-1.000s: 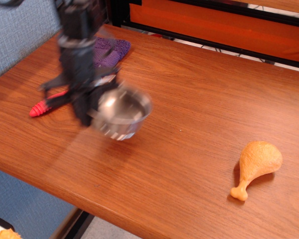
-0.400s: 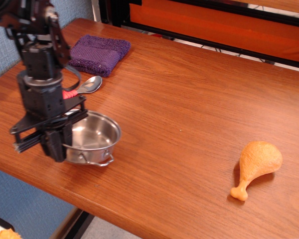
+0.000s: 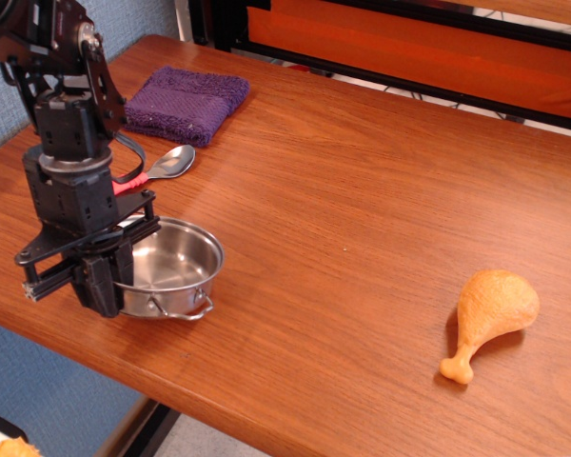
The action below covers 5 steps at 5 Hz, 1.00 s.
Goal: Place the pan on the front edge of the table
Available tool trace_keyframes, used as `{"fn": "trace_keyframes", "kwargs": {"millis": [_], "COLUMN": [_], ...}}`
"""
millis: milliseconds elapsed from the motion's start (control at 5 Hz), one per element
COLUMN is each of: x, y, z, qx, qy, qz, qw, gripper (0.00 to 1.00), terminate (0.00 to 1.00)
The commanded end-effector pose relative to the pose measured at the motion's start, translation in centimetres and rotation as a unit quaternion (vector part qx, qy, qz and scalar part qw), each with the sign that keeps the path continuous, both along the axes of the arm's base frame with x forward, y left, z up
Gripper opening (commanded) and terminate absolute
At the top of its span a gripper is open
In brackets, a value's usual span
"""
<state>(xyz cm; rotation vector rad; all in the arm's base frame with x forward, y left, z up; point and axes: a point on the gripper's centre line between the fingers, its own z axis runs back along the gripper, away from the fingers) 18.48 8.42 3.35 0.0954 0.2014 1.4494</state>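
Note:
The pan [image 3: 176, 268] is a small shiny steel bowl with a wire loop handle showing at its front. It sits low on the table [image 3: 362, 190] near the front left edge. My black gripper [image 3: 109, 278] is over the pan's left rim, its fingers [image 3: 103, 286] closed on that rim. The rim part under the gripper is hidden.
A red-handled metal spoon [image 3: 162, 167] lies just behind the pan. A folded purple cloth [image 3: 186, 103] is at the back left. An orange toy chicken drumstick [image 3: 485, 319] lies at the right. The table's front edge runs just below the pan.
The gripper carried the pan from mid-left down and leftward to the front edge area, lowering it onto the table. The spoon's metal head, once hidden by the arm, now shows.

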Motion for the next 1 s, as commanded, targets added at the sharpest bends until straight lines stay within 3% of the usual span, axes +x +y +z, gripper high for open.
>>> {"fn": "trace_keyframes", "kwargs": {"millis": [0, 200, 600, 800], "x": [0.4, 0.1, 0.3, 1.8], "y": [0.2, 0.3, 0.1, -0.6], "z": [-0.7, -0.5, 0.8, 3.2], "qx": [0.025, 0.014, 0.014, 0.053], "qy": [0.018, 0.015, 0.015, 0.008], "qz": [0.017, 0.023, 0.035, 0.03], "qw": [0.9994, 0.9995, 0.9992, 0.9981], "gripper": [0.0, 1.0, 1.0, 1.0], "terminate": [0.0, 0.0, 0.0, 0.0]}}
